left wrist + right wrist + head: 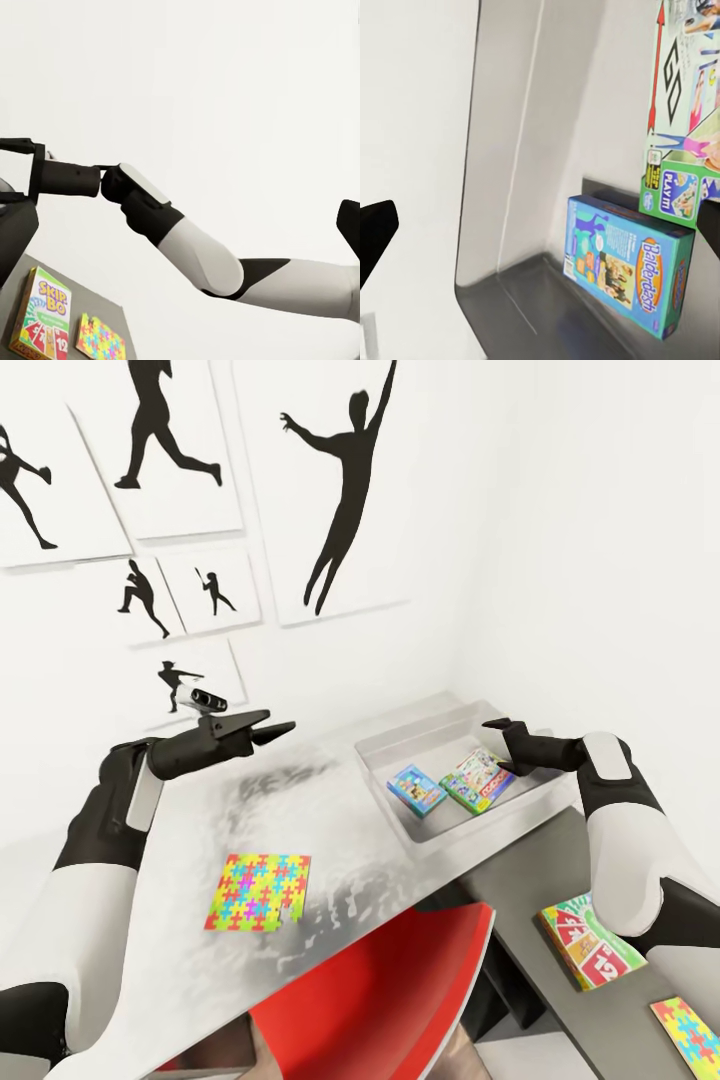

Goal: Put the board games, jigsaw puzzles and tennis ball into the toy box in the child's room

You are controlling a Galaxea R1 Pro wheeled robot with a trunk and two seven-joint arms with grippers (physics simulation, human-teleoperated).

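Right gripper [503,735] was held spread and empty just above the toy box [395,745]; below it, stiff, light board games [478,780] were judged best pinched by edges.

Head camera looked down from above over table [350,830] toward wall corner. Left wrist camera faced sideways across right arm [202,262]. Right wrist camera sat close over toy box [510,225], shared with head view.
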